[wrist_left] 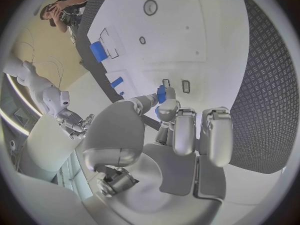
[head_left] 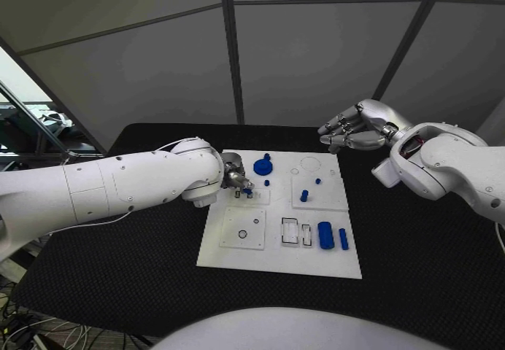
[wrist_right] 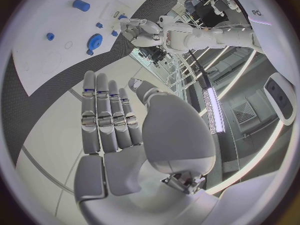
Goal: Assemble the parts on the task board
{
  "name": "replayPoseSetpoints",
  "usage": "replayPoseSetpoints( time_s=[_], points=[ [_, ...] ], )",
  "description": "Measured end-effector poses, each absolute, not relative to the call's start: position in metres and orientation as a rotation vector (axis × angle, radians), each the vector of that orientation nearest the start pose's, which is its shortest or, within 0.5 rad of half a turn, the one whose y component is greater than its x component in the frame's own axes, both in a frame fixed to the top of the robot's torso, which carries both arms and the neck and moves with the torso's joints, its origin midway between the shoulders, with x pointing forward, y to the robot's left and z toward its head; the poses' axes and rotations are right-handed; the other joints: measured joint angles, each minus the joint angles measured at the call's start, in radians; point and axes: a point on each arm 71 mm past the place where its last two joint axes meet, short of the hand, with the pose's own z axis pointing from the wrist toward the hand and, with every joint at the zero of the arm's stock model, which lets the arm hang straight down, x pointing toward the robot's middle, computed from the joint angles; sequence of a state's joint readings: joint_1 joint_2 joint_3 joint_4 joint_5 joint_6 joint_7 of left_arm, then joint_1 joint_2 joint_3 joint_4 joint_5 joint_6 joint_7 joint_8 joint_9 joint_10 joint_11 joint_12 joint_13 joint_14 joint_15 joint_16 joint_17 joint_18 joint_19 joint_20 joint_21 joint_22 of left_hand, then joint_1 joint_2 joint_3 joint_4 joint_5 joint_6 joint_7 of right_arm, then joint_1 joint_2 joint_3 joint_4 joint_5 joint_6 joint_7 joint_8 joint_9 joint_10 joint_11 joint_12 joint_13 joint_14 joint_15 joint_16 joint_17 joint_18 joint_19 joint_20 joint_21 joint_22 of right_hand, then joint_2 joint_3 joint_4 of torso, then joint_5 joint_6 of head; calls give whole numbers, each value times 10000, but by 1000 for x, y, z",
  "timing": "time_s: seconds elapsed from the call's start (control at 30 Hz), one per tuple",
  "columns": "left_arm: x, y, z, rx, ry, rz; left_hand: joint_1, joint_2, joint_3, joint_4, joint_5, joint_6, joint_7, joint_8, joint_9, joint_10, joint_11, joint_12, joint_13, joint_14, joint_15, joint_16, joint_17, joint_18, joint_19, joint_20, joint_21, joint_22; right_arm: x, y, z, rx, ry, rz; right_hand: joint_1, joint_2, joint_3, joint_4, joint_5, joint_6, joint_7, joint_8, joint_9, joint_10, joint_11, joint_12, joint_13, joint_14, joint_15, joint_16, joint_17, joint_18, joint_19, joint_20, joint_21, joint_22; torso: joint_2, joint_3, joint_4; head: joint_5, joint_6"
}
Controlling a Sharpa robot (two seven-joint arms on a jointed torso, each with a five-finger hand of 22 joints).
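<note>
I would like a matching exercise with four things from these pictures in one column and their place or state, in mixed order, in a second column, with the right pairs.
Things:
1. left silver hand
2. right silver hand
3. large blue cylinder part
4. round blue knob-shaped part

Places or states:
A. lies near the near right corner of the white task board
B. stands at the board's far edge
C. pinches a small blue part over the board
D. holds nothing, raised beyond the board's far right corner

Pairs: 1-C, 2-D, 3-A, 4-B

A robotics lab: grey partition panels (head_left: 305, 58) enclose a black textured worktop (head_left: 421, 248) bearing a white rectangular task board (head_left: 237, 251).
</note>
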State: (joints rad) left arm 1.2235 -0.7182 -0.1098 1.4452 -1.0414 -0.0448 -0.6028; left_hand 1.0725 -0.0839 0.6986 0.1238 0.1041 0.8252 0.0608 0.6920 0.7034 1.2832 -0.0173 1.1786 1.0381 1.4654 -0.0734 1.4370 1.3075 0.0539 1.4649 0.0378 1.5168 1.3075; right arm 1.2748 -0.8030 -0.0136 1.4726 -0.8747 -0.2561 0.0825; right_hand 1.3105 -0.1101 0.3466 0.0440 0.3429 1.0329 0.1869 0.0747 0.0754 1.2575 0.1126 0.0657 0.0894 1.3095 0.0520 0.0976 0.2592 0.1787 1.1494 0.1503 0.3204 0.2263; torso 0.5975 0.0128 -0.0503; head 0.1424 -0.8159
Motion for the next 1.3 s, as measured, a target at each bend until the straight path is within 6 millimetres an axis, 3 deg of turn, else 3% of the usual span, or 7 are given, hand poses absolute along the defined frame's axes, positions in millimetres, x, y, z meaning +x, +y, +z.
replayPoseSetpoints(
  time_s=[1.3],
  points=[
    [490,174,-247,-1877,22308,-2787,-175,-85,219,-164,67,-69,2,176,101,-2,5,140,105,0,1,0,0,0,36,-36,38,0,508,-190,-143,2408,16861,10782,0,0,1,0,-1,0,0,0,-8,-73,-2,0,-10,-37,37,-45,4,0,0,0,-39,-10,14,15,-8,-25,-38]
  ],
)
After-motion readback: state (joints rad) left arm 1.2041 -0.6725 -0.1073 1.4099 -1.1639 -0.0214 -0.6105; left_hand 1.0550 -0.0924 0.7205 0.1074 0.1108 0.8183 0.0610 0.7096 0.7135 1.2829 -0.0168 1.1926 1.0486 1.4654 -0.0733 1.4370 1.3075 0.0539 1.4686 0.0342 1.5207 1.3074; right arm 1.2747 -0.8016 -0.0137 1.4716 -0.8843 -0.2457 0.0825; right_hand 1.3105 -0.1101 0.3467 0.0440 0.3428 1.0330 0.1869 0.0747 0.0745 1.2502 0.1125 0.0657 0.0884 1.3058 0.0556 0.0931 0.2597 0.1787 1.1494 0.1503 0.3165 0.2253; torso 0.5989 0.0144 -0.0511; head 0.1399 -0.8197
